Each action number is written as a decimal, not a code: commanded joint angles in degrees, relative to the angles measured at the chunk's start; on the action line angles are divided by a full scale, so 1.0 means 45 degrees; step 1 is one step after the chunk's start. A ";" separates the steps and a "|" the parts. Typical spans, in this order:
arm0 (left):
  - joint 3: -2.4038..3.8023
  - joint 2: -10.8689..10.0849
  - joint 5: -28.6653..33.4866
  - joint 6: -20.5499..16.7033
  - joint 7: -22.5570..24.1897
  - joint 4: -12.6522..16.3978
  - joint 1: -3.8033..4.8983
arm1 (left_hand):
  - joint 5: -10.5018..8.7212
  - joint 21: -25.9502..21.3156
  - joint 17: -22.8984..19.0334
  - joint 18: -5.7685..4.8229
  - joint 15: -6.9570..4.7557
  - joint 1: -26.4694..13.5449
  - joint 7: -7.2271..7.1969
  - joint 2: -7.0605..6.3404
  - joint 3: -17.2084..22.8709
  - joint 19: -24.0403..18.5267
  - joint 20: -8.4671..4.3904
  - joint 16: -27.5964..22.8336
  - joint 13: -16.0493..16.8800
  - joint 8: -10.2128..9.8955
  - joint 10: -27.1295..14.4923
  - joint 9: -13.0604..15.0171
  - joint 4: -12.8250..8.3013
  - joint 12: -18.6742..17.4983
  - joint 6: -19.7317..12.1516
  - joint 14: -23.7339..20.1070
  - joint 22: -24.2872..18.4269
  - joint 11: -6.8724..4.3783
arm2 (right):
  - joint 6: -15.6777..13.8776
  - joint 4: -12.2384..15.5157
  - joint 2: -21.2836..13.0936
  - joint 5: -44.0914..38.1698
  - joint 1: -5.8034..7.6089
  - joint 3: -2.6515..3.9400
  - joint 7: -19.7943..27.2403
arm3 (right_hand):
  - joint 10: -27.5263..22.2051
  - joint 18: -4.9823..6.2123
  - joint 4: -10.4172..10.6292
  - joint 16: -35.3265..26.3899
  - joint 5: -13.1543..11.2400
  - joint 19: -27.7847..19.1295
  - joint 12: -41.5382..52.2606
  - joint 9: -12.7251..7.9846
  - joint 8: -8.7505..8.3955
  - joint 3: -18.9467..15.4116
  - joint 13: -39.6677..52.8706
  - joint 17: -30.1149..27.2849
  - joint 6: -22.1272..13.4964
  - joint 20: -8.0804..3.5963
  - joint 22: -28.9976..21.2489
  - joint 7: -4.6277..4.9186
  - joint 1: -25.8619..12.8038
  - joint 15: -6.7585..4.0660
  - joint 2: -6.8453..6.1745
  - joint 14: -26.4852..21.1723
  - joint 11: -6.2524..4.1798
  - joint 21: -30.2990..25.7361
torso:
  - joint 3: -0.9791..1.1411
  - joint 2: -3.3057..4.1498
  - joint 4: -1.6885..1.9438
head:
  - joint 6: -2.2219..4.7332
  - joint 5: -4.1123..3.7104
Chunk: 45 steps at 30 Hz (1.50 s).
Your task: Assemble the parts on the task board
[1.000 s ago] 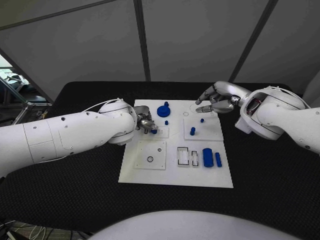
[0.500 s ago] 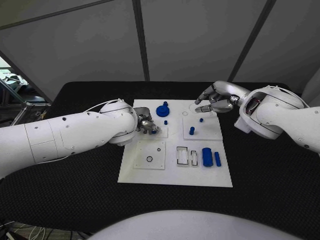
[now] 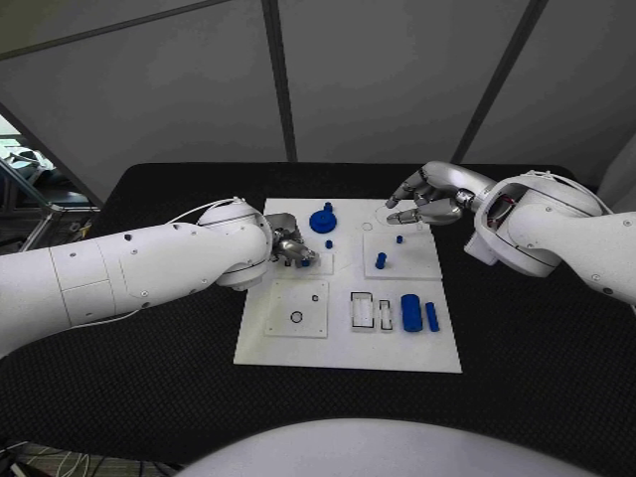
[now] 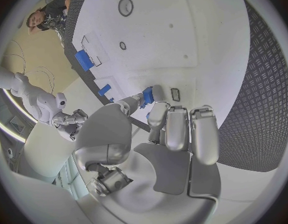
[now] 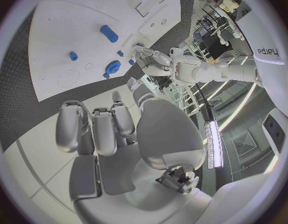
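The white task board point(image 3: 350, 348) lies in the middle of the black table. My left hand point(image 3: 291, 248) hovers low over the board's left side and pinches a small blue part point(image 3: 307, 261) between thumb and a finger; in the left wrist view the same part point(image 4: 147, 95) sits at the fingertips point(image 4: 158, 92). My right hand point(image 3: 430, 199) hangs over the board's far right corner, fingers loosely bent and apart, holding nothing. On the board are a blue disc with a knob point(image 3: 323, 221), a peg point(image 3: 382, 260), a thick cylinder point(image 3: 411, 312) and a thin bar point(image 3: 433, 316).
Two small blue pegs point(image 3: 328, 243) point(image 3: 399, 238) stand between the hands. A square plate with a small ring hole point(image 3: 298, 316) and rectangular slots point(image 3: 363, 309) sit on the board's near half. Black table point(image 3: 548, 348) surrounds the board.
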 commanded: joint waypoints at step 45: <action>0.0310 0.0023 0.0772 -0.0074 -0.0047 -0.0008 0.0035 | -0.0926 -0.0127 0.0667 -0.2104 -0.0077 0.2545 0.0084 0.1742 0.0526 0.0560 -0.0063 -0.0030 -0.0318 -0.0226 -0.0214 0.0204 -0.1088 -0.0305 -0.0508 0.0639 0.1825 0.0025 | 0.0166 -0.0017 0.0007 -0.0034 0.0026 0.0010 -0.0003 | -0.0070 0.0112 0.0040 -0.0074 0.0052 -0.0114 -0.0059 -0.0018 0.0028 0.0001 -0.0006 0.0179 0.0023 -0.0003 -0.0024 -0.0032 -0.0037 -0.0078 0.0063 0.0599 -0.0027 -0.0054 | -0.0001 0.0003 -0.0001 | -0.0090 0.0023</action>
